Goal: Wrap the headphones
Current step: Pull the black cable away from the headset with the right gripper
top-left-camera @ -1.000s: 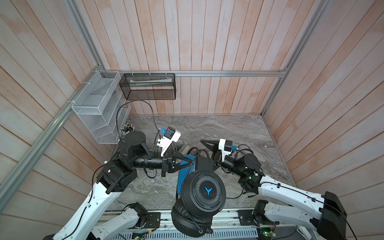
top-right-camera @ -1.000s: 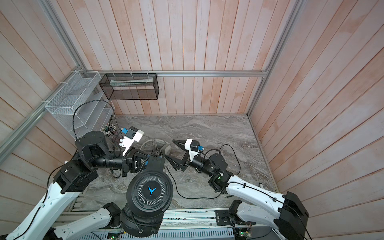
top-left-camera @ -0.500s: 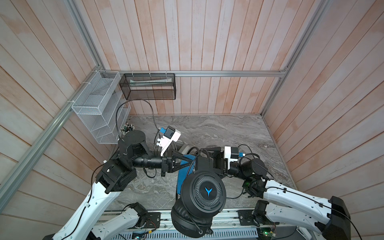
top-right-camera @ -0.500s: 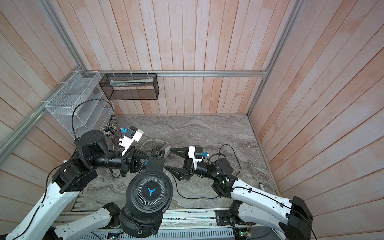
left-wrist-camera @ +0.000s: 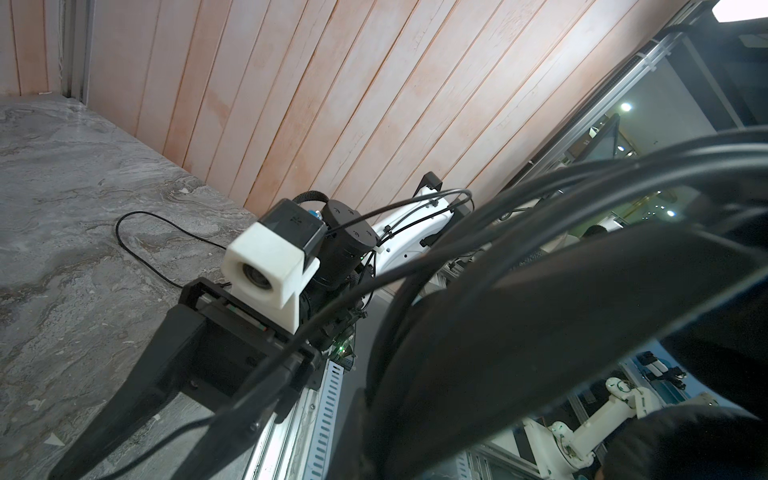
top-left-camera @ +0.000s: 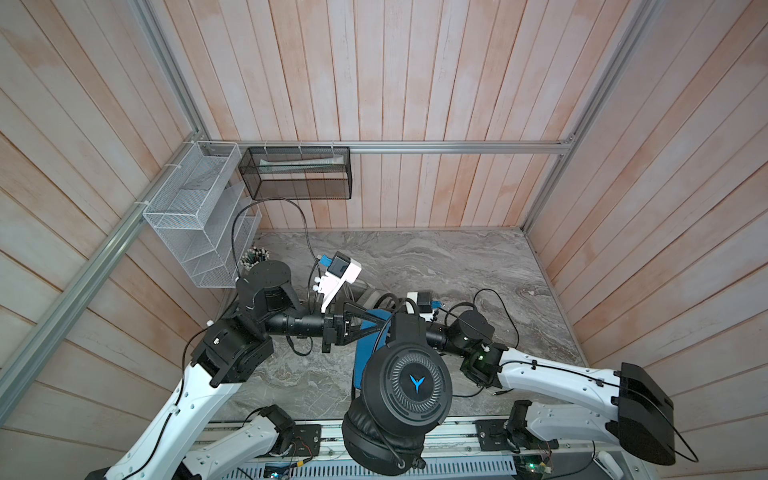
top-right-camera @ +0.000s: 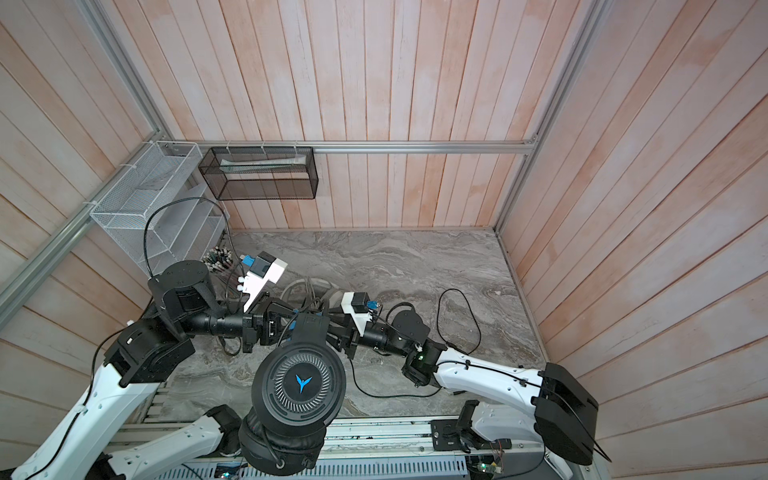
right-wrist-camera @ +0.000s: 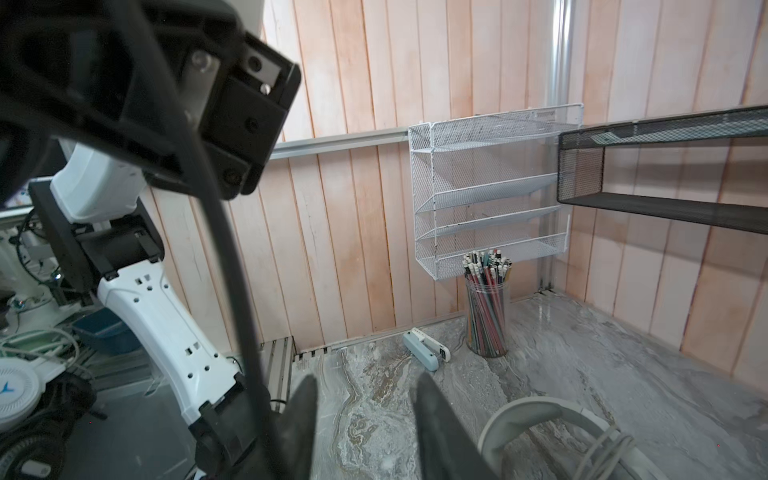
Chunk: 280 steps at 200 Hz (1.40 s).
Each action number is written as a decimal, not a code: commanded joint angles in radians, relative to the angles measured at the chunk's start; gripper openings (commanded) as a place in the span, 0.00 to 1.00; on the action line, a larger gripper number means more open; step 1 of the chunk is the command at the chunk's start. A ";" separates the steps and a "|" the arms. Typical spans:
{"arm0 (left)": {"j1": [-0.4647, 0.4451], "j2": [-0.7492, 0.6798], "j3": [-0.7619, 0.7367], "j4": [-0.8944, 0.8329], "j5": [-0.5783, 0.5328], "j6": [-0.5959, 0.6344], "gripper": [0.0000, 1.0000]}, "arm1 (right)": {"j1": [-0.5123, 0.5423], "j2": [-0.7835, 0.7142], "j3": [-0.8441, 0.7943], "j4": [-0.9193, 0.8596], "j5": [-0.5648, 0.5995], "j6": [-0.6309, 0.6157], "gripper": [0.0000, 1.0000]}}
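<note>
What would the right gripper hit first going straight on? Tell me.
Probably the wooden wall, since the right gripper points about level toward it; below that line lies a white-and-blue device. The black cable passes beside its fingers, not ahead. Depth is unclear.

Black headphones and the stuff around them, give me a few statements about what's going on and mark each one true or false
1. The black headphones are held up off the table by the left gripper. True.
2. The white headphones hang in the white wire rack. False: they lie on the table.
3. The cup of pencils stands on the table just below the white wire rack. True.
4. The right gripper is clamped on the white headphones. False: in the right wrist view its jaws stand apart with bare table between them.
</note>
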 commanded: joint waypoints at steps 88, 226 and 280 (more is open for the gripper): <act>0.005 0.052 -0.039 -0.232 -0.323 0.158 0.00 | -0.057 -0.378 0.271 -0.457 0.386 -0.311 0.00; 0.224 0.069 -0.074 -0.153 -0.880 0.066 0.00 | -0.057 -0.746 0.425 -0.920 0.317 -0.287 0.00; 0.186 0.113 -0.074 -0.091 -0.938 0.145 0.00 | -0.057 -0.547 0.541 -1.051 0.187 -0.364 0.00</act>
